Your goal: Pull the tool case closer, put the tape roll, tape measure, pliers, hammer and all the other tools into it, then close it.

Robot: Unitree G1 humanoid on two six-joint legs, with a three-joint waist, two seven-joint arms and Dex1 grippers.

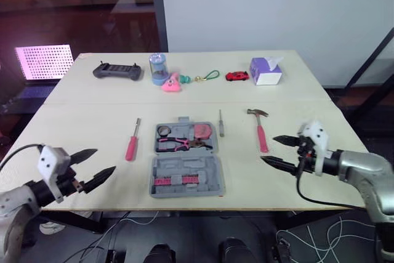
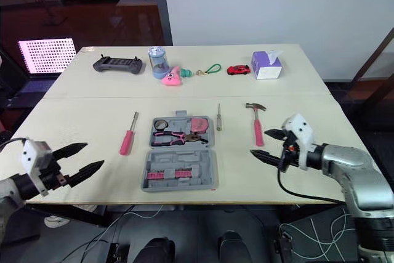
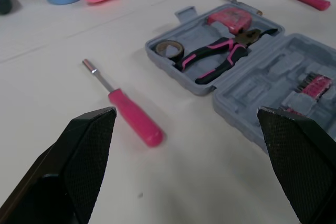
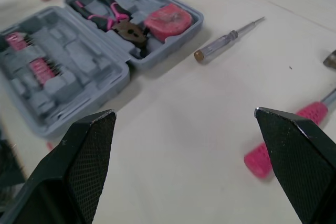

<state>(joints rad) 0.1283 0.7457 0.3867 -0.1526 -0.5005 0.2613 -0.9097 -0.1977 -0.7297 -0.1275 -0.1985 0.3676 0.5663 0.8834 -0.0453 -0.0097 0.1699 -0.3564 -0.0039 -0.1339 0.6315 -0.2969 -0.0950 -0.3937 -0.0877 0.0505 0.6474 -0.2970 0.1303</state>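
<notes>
The grey tool case (image 1: 210, 167) lies open at the table's front centre. Its far half holds the tape roll (image 1: 165, 130), pink-and-black pliers (image 1: 181, 145) and pink tape measure (image 1: 201, 131); the near half holds pink bits (image 1: 178, 181). A pink-handled screwdriver (image 1: 132, 146) lies left of the case. A thin tester screwdriver (image 1: 221, 124) and the pink-handled hammer (image 1: 260, 130) lie to its right. My left gripper (image 1: 106, 160) hovers open at the front left, apart from the screwdriver. My right gripper (image 1: 268, 149) hovers open just in front of the hammer's handle.
Along the far side stand a black game controller (image 1: 117, 70), a blue cup (image 1: 159, 69), a pink toy (image 1: 172, 82), a green keyring (image 1: 209, 76), a red toy car (image 1: 237, 76) and a tissue box (image 1: 266, 71). A seam crosses the table behind the tools.
</notes>
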